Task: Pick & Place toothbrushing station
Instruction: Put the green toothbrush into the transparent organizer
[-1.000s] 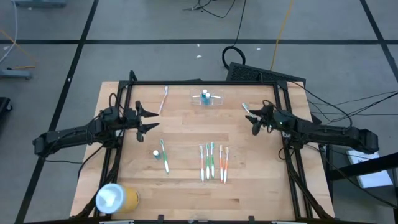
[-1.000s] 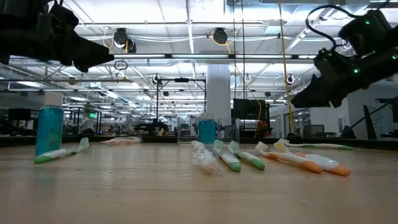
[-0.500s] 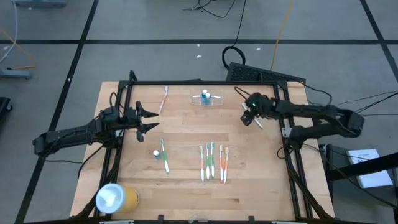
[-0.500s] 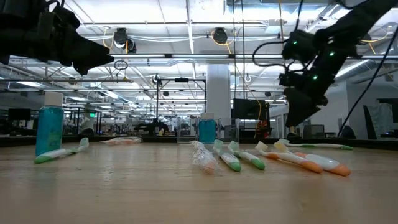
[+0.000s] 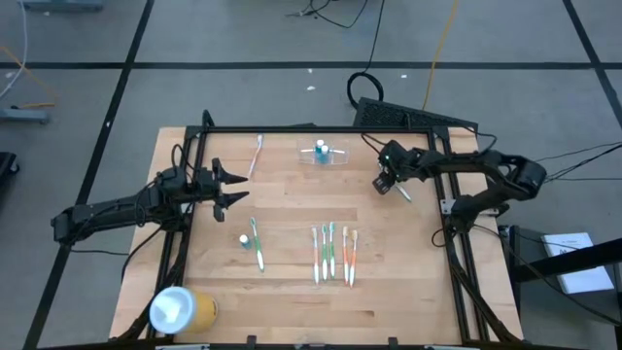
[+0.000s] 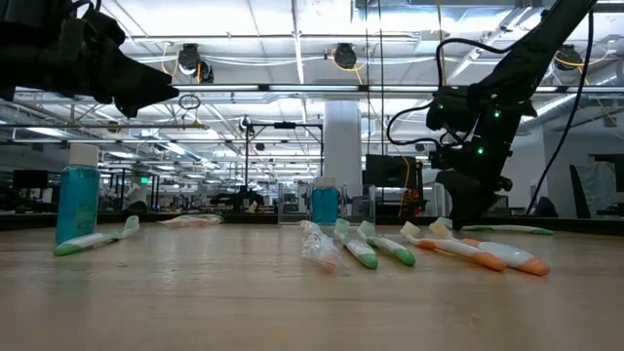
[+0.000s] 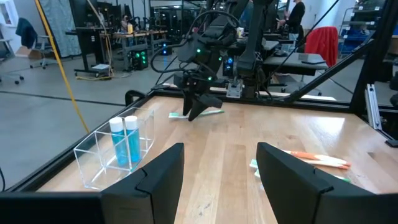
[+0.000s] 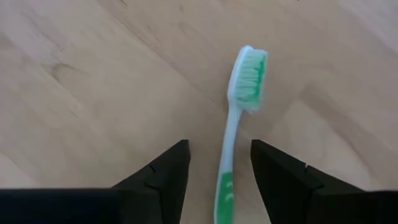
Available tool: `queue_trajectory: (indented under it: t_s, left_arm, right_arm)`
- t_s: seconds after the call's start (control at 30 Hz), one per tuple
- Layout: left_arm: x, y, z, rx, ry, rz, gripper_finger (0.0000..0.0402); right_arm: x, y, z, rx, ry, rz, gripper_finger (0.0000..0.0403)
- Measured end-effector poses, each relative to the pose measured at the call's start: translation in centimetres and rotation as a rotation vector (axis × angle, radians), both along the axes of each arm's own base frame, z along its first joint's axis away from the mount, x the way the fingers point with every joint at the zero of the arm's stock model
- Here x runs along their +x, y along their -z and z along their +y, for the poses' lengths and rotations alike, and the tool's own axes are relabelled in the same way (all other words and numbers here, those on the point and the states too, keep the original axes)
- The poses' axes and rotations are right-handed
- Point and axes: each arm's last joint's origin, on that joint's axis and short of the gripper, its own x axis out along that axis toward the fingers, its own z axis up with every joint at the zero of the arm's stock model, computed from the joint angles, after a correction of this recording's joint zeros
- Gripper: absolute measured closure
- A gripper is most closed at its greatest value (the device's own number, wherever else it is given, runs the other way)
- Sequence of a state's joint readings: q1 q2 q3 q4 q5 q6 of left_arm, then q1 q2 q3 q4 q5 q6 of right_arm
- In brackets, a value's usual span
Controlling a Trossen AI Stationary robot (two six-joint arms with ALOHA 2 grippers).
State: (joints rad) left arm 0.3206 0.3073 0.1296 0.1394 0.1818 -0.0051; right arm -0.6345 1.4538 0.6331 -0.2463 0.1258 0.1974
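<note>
Right gripper (image 8: 217,168) just swung down over a green toothbrush (image 8: 239,118), fingers open straddling it; holder (image 5: 324,154) untouched.

holder (image 5: 323,154): table (image 5: 292,204) far edge | brush row (image 5: 332,253): near middle | cylinder (image 5: 181,310): near-left corner

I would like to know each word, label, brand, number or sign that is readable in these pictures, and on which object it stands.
No text can be read anywhere.
Blue bottles in the toothbrushing station: no label legible.
Green toothbrush between the right tool's open fingers: no brand visible.
Yellow cylinder: no print visible.
White sheet beside the table: marks too small to read.
</note>
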Motion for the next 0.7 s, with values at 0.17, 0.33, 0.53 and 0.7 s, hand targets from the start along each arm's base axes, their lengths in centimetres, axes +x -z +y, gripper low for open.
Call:
queue_trajectory:
  t_s: [0.17,0.33,0.53,0.7]
  left_arm:
    - [0.00,-0.01,0.00,0.000,0.000,0.000,0.0192]
    - [0.00,0.00,0.00,0.000,0.000,0.000,0.0192]
    - [0.00,-0.01,0.00,0.000,0.000,0.000,0.0192]
    - [0.00,-0.01,0.00,0.000,0.000,0.000,0.0192]
  right_arm:
    - [-0.16,0.19,-0.09,0.019,0.029,0.008,0.0272]
    - [-0.22,0.26,-0.04,0.022,0.031,0.017,0.0326]
    - [-0.28,0.33,-0.03,0.019,0.025,0.026,0.0388]
    - [-0.28,0.35,-0.03,0.016,0.009,0.032,0.0393]
